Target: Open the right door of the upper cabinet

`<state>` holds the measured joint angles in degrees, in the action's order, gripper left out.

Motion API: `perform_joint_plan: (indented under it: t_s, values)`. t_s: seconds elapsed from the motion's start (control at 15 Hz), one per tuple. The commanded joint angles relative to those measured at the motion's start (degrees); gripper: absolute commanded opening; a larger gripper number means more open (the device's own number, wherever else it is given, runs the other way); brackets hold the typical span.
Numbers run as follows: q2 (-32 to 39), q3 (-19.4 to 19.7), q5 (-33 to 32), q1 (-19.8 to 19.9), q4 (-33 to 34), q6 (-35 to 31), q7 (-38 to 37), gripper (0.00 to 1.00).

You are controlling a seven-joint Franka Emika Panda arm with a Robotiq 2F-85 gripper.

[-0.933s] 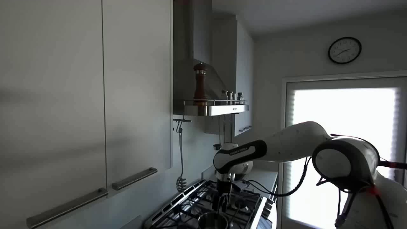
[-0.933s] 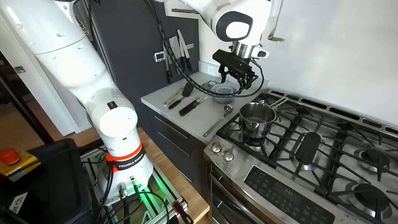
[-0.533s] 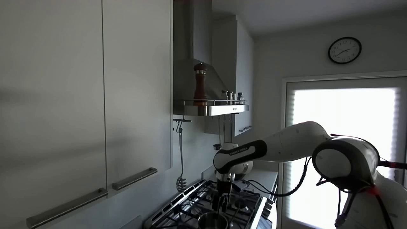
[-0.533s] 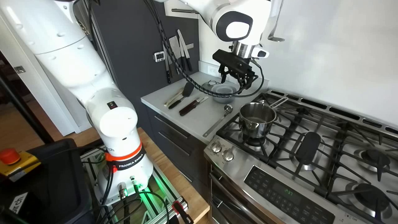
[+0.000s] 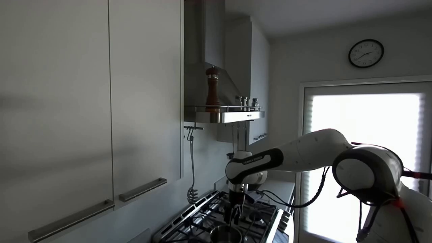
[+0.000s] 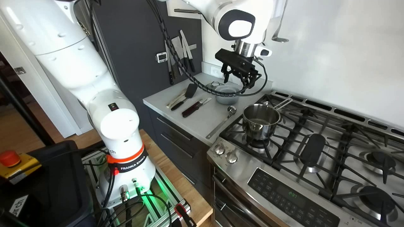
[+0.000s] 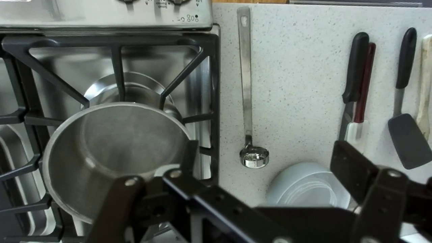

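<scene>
Wrist view: the pincer has its two fingers spread wide, with nothing in its hold, and shows against the border between the stove and the counter beside it. The task's thing, the right door of the upper cabinet, appears in an exterior view above and to the left of the stove; it is closed, flush with the left door along a narrow seam. Its bar handle runs near its lower edge, higher than the stove and well apart from the pincer. In both exterior views the pincer points downward by the stove. Above the stove is the range hood, carrying a brown pepper mill, upright. A spaghetti server hangs behind the stove. A steel pot stands upright on the stove, at the end next to the counter. Just beside the stove a ladle lies on the counter, and a translucent bowl sits near the stove too; farther from it lie a red-handled tool and a dark spatula.
</scene>
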<state>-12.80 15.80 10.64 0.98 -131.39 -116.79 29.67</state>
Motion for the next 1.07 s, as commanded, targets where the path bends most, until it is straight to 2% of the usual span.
perform_joint_plan:
  t_s: [0.0, 0.2, 0.47, 0.67, 0.73, 1.0]
  values:
    - [-3.9, -3.98, 0.02, 0.14, -0.36, -0.69, -0.7, 1.0]
    - [-7.36, -6.59, 1.8, -1.1, -0.7, 0.35, -1.96, 1.0]
    - [-10.42, -9.25, 6.32, -2.01, -0.77, 2.65, -12.1, 1.0]
    - [-11.41, -10.82, 10.03, -2.59, -0.29, 6.75, -19.23, 1.0]
    - [-9.82, -10.29, 7.95, -2.16, 0.86, 5.15, -15.54, 1.0]
    - [-9.91, -10.58, 8.05, -2.23, 1.01, 5.34, -15.98, 1.0]
